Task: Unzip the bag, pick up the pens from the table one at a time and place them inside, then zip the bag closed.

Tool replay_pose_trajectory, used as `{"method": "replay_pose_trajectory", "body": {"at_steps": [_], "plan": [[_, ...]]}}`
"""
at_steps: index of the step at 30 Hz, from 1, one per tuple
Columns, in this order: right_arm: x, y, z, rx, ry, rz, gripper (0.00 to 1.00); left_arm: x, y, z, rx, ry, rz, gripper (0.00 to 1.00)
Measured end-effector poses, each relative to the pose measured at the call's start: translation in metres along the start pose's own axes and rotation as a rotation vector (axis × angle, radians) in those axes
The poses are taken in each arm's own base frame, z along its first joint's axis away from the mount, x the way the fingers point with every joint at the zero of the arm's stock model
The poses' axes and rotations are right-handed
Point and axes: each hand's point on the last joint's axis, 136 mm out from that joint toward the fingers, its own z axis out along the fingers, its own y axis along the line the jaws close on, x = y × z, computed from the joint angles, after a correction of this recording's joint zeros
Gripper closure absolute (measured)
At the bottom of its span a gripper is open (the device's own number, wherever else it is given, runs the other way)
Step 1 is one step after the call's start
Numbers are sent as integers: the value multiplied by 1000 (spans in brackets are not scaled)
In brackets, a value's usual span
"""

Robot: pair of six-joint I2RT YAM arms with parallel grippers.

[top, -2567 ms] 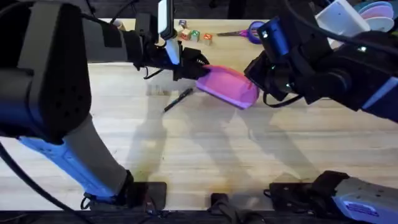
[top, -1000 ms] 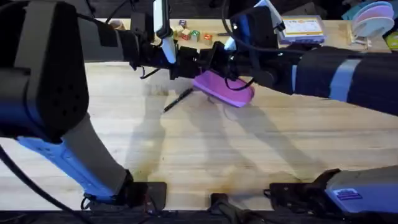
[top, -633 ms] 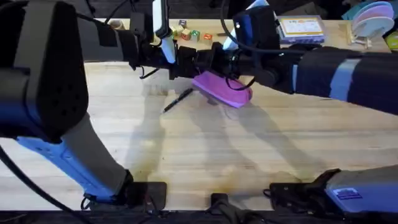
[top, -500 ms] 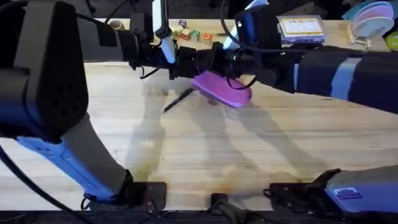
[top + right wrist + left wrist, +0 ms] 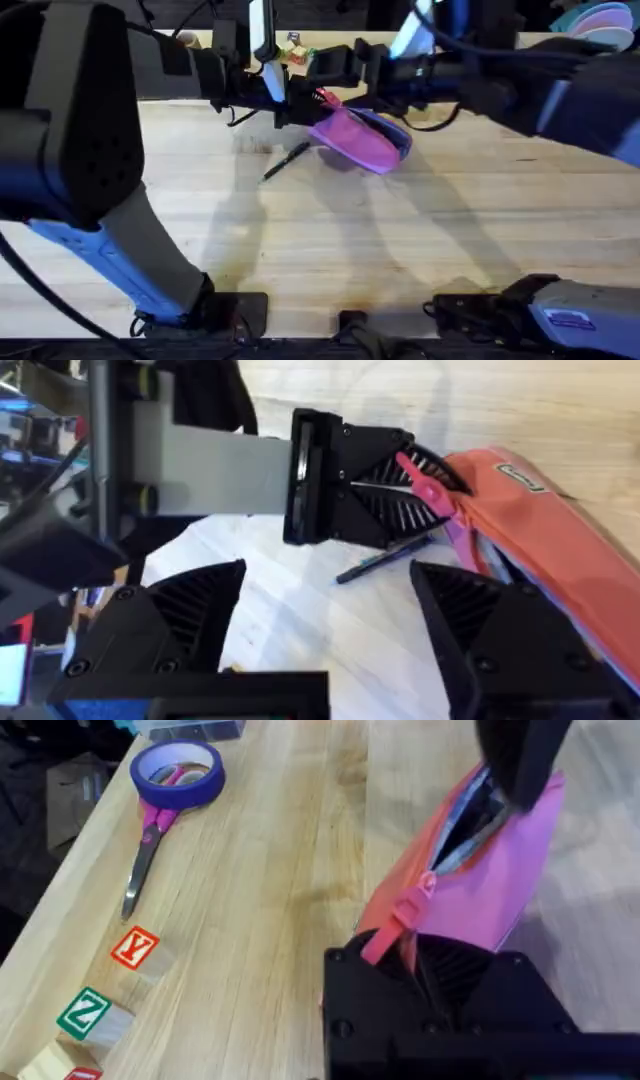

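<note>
As overhead shows, bag point(image 5: 480, 880) gapes unzipped.

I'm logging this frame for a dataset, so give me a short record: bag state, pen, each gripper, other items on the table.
bag: pink, partly unzipped, one end lifted off the table
pen: black, on the table beside the bag
left gripper: shut on the bag's end by the zipper tab
right gripper: open, close to the bag
other: scissors, tape roll, letter blocks
</note>
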Motion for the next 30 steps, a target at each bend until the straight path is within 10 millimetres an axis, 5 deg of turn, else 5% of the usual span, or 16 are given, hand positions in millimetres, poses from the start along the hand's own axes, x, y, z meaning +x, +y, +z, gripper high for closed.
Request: {"method": "replay_pose_trajectory", "body": {"at_steps": [14, 16, 21, 30], "plan": [[4, -17, -66, 192, -56, -85, 4, 0, 0, 0, 0, 0, 0, 958], [5, -22, -72, 228, -66, -90, 5, 0, 0, 0, 1, -2, 4, 800], [3, -28, -76, 272, -81, -102, 4, -4, -4, 4, 17, -13, 1, 55], [4, -32, -78, 294, -69, -183, 5, -5, -4, 4, 18, -19, 5, 8]]}}
